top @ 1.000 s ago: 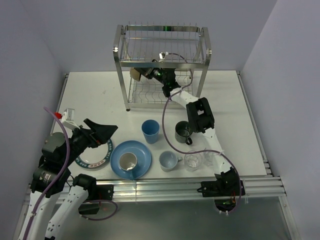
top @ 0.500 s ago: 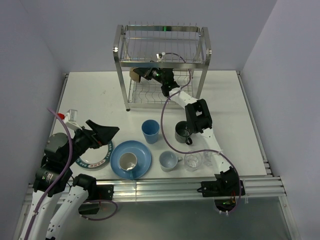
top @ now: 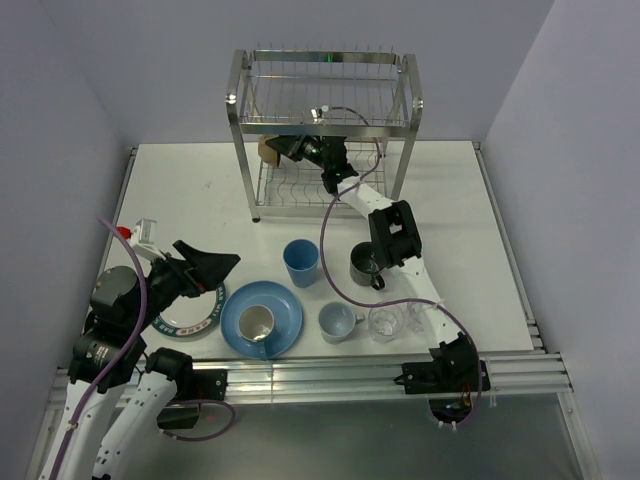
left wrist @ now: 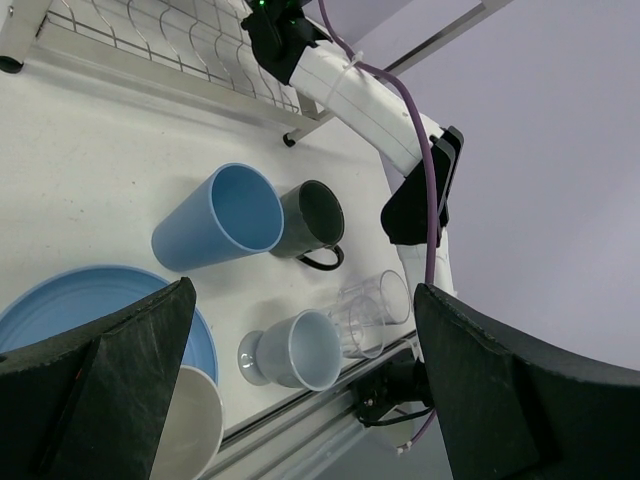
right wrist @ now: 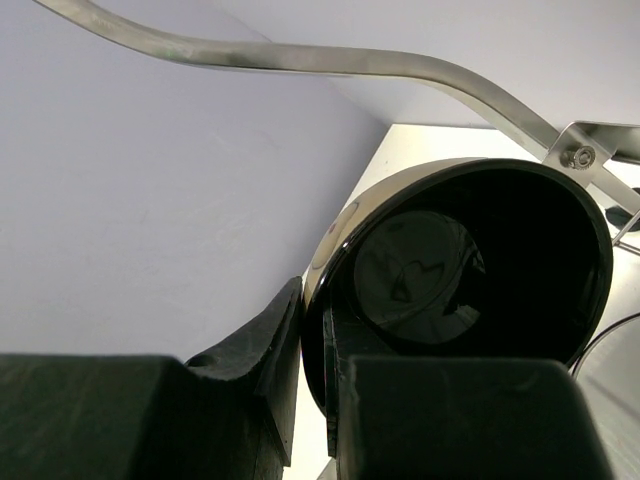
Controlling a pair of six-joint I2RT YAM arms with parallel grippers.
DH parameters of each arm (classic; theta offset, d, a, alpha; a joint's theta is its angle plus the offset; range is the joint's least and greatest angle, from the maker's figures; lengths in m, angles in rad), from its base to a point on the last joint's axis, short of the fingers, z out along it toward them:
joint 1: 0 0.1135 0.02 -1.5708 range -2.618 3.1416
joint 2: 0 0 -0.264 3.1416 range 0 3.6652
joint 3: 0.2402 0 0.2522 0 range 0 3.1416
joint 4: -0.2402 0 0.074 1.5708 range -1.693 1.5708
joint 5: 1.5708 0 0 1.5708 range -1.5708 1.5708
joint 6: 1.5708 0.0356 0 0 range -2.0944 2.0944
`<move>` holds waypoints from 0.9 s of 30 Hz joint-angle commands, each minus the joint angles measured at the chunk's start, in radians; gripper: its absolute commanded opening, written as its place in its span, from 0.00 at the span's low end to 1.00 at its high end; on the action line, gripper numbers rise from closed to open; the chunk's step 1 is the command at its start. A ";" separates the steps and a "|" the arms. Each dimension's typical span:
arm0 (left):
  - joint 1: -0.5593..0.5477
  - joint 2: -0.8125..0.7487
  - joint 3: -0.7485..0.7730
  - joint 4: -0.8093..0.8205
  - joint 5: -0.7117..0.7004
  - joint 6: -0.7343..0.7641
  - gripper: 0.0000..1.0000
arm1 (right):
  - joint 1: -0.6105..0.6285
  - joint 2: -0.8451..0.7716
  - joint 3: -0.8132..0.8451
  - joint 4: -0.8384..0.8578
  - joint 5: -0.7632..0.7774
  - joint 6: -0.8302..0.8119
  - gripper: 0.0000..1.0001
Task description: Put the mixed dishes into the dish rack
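- Right gripper (right wrist: 312,335): fingers (right wrist: 255,370) nearly closed, pinching the rim of the black bowl (right wrist: 460,260). One finger is on the outside wall, the other inside the bowl.
- The bowl is tipped on its side. The right wrist view looks straight into the glossy dark inside.
- Top view: right gripper (top: 296,149) is reached in between the two tiers of the dish rack (top: 325,70), at the left end. The bowl (top: 270,150) hangs over the lower-tier prongs, near the front-left post. Can't tell if it touches the wires.
- Left gripper (top: 207,266): fingers spread as wide as they go, nothing between them, touching nothing. It hovers over the left side of the table (top: 200,190), well above the white plate with dark patterned rim (top: 178,322).
- Left wrist view: both fingers (left wrist: 110,380) frame the dishes on the table, well clear of them.
- On the table, in front of the rack: blue tumbler (top: 301,262) and dark mug (top: 366,264), both upright with a gap between them.
- Near row: blue plate (top: 290,325) with the cream cup (top: 256,322) sitting on it, then pale blue mug (top: 338,322), then the two clear glasses (top: 386,322) side by side.
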 commanded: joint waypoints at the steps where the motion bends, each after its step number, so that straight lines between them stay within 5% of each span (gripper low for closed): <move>1: 0.003 -0.002 -0.005 0.048 0.024 0.021 0.97 | -0.002 -0.008 0.016 0.068 0.004 0.006 0.00; 14: 0.003 0.004 -0.004 0.044 0.033 0.033 0.97 | -0.046 0.004 0.021 0.021 0.064 0.050 0.06; 23: 0.003 0.013 -0.022 0.073 0.053 0.025 0.98 | -0.062 0.010 0.045 -0.058 0.029 0.004 0.00; 27: 0.003 0.016 -0.030 0.085 0.062 0.018 0.98 | -0.062 0.021 0.059 -0.076 0.023 -0.004 0.11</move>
